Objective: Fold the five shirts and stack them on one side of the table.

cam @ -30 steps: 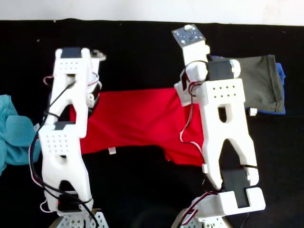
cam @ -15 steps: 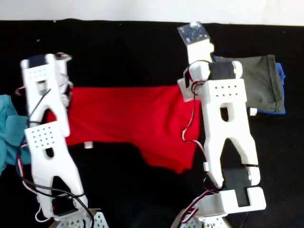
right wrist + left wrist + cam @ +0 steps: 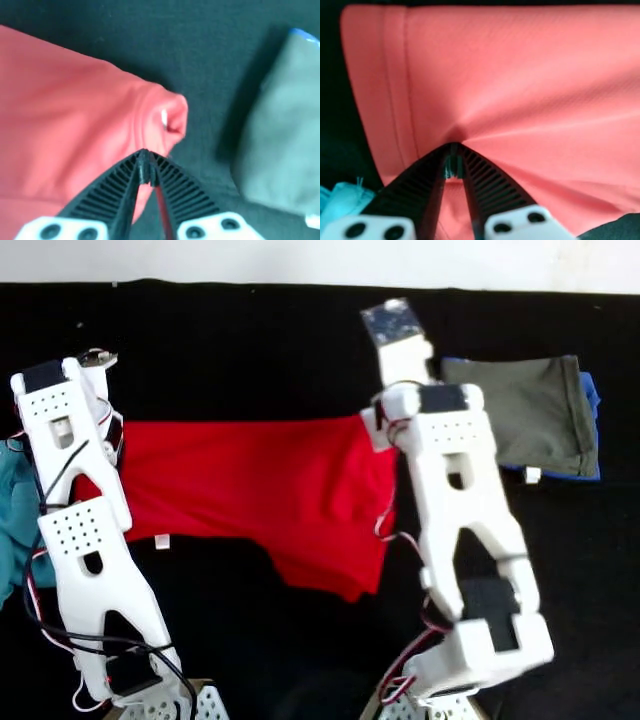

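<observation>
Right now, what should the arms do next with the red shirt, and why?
Probably fold the red shirt over itself: the left end effector pinches one end, the right end effector is above the other, and it lies spread out.

Black table (image 3: pixel 250 350): red shirt (image 3: pixel 250 480) spread across the middle, teal shirt (image 3: pixel 12 540) at left edge, grey shirt (image 3: pixel 535 415) atop blue shirt (image 3: pixel 592 390) near right edge.
</observation>
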`<action>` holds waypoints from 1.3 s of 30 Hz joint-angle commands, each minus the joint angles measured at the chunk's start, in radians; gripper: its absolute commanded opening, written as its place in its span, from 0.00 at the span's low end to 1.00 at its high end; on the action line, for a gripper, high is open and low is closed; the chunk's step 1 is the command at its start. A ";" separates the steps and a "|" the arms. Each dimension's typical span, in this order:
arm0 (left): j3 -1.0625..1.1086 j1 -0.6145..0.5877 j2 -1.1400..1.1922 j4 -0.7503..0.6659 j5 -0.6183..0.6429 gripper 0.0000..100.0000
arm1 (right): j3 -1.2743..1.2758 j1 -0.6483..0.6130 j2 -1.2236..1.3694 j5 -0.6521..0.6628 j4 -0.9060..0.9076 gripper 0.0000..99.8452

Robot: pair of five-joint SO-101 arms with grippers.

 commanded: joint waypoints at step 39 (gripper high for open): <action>0.433 0.051 -0.516 0.003 0.020 0.01 | -0.811 0.085 0.361 -0.011 0.529 0.01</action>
